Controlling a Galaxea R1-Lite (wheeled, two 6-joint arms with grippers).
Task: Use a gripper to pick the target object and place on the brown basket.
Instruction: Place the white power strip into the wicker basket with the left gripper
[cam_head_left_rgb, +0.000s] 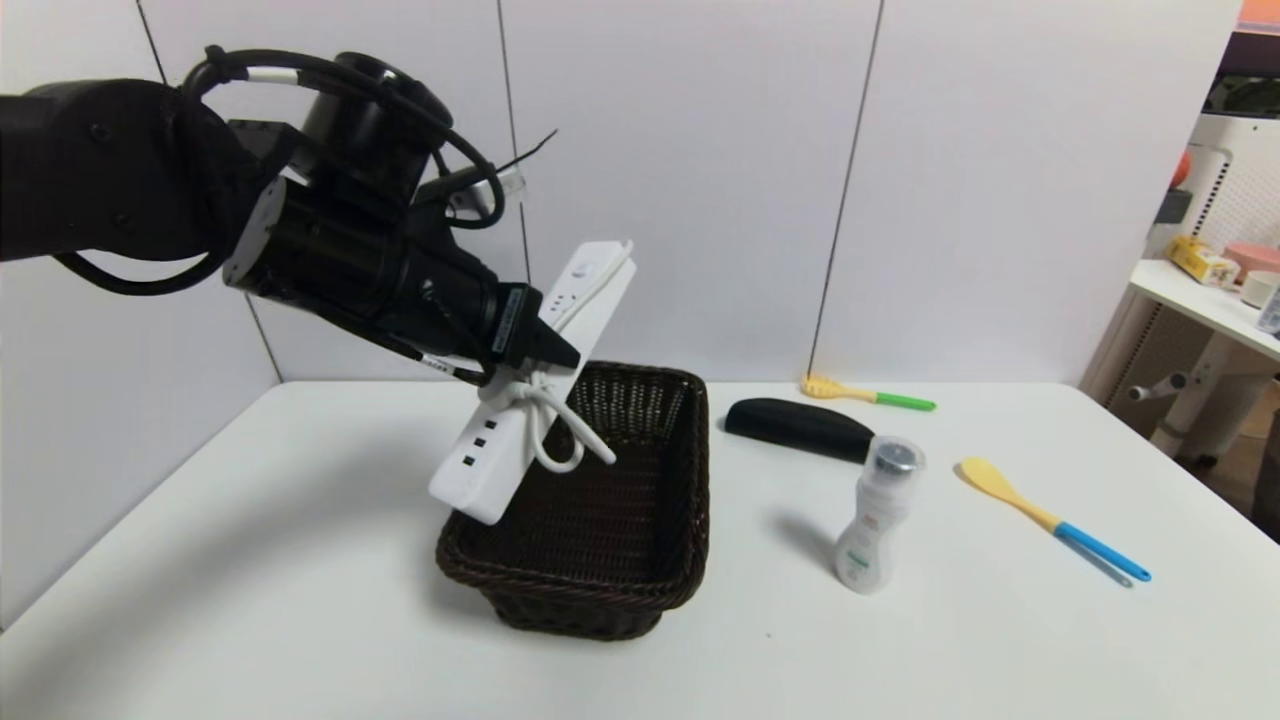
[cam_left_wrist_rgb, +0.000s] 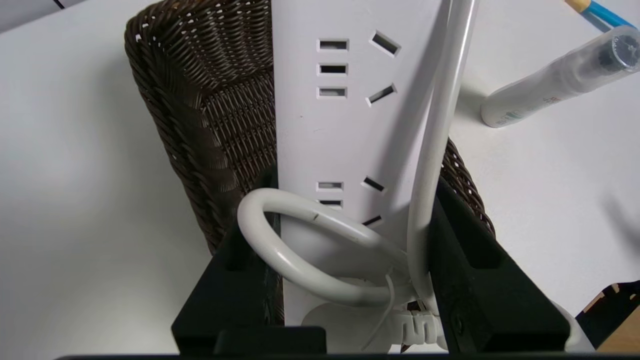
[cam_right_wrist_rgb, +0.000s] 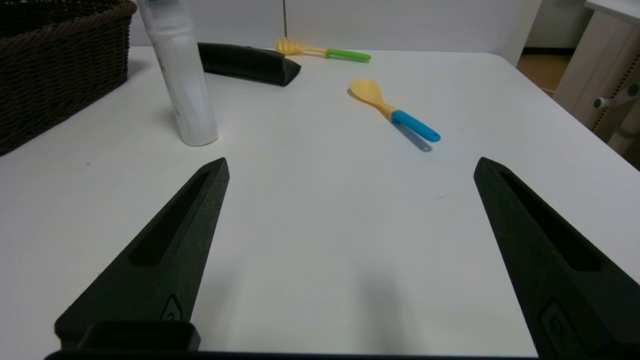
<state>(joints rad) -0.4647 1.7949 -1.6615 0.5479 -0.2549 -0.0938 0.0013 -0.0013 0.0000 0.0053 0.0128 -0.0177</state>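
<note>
My left gripper (cam_head_left_rgb: 555, 350) is shut on the long white power strip (cam_head_left_rgb: 480, 460) and holds it tilted in the air over the left part of the brown wicker basket (cam_head_left_rgb: 640, 580). The strip's lower end hangs just above the basket's left rim. In the left wrist view the black fingers (cam_left_wrist_rgb: 475, 260) clamp the strip (cam_left_wrist_rgb: 345, 125) on both sides, with its bundled white cord (cam_left_wrist_rgb: 300, 260) looped in front and the basket (cam_left_wrist_rgb: 200, 110) below. My right gripper (cam_right_wrist_rgb: 350, 170) is open and empty, low over the bare table, out of the head view.
On the white table (cam_head_left_rgb: 250, 560) right of the basket stand a small white bottle (cam_head_left_rgb: 875, 520), a black oblong case (cam_head_left_rgb: 795, 428), a yellow fork with green handle (cam_head_left_rgb: 865, 392) and a yellow spoon with blue handle (cam_head_left_rgb: 1050, 518). A white wall stands behind.
</note>
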